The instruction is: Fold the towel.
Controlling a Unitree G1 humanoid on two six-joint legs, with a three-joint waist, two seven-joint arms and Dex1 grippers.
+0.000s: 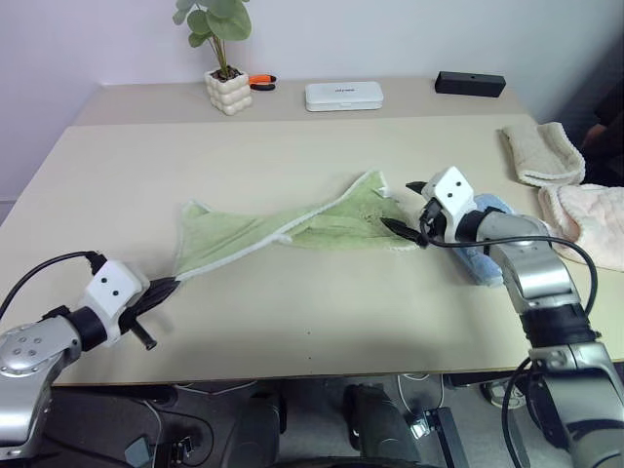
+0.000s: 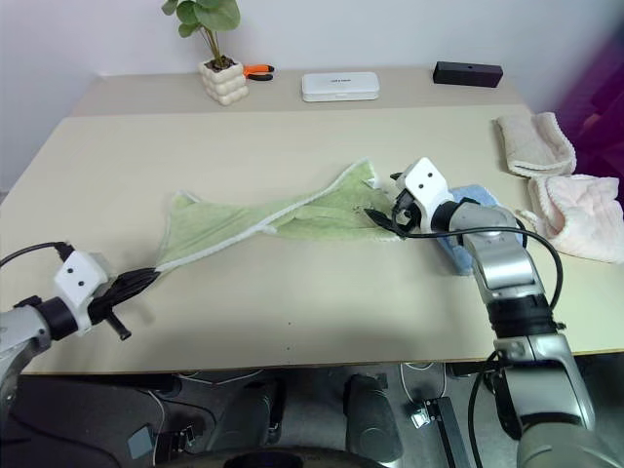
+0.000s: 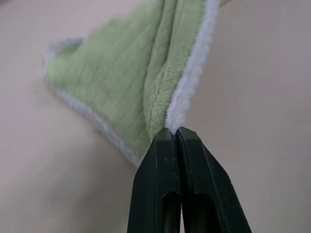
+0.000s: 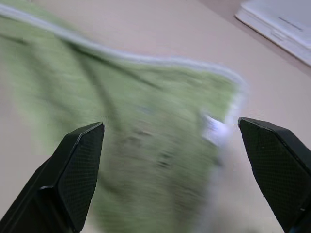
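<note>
Left gripper (image 3: pixel 176 133) is clamped tight, both black fingers (image 3: pixel 155 194) pressed flat together with no gap, pinching a corner of the green towel (image 1: pixel 292 229) right at its white stitched edge. From the head views that pinched corner is the front-left corner of the cloth's wide left flap, which widens straight from the gripper, near the front-left of the table (image 1: pixel 322 322). Towel itself sits mid-table, partly bunched and twisted: one flap spread flat on the left, a raised ridge along the middle, a crumpled mass on the right. Right gripper (image 4: pixel 170 131) is spread wide, fingers (image 4: pixel 80 160) well apart on either side of the towel's right end, holding nothing; in the wrist view the cloth and a small white tag lie between and beyond the tips, and I can't tell if the tips touch the fabric. In the head view the right gripper (image 1: pixel 405 207) hovers at the towel's right edge, pointing in toward it. Light blue towel (image 1: pixel 487 263) lies just behind the right forearm, mostly hidden. Cream towel (image 1: pixel 541 151) and pale pink towel (image 1: pixel 595 219) sit at the table's right edge, well apart from the green one. Along the far side: potted plant (image 1: pixel 226 58), orange-handled tool (image 1: pixel 261 81), white flat case (image 1: pixel 343 96), black box (image 1: pixel 470 84).
</note>
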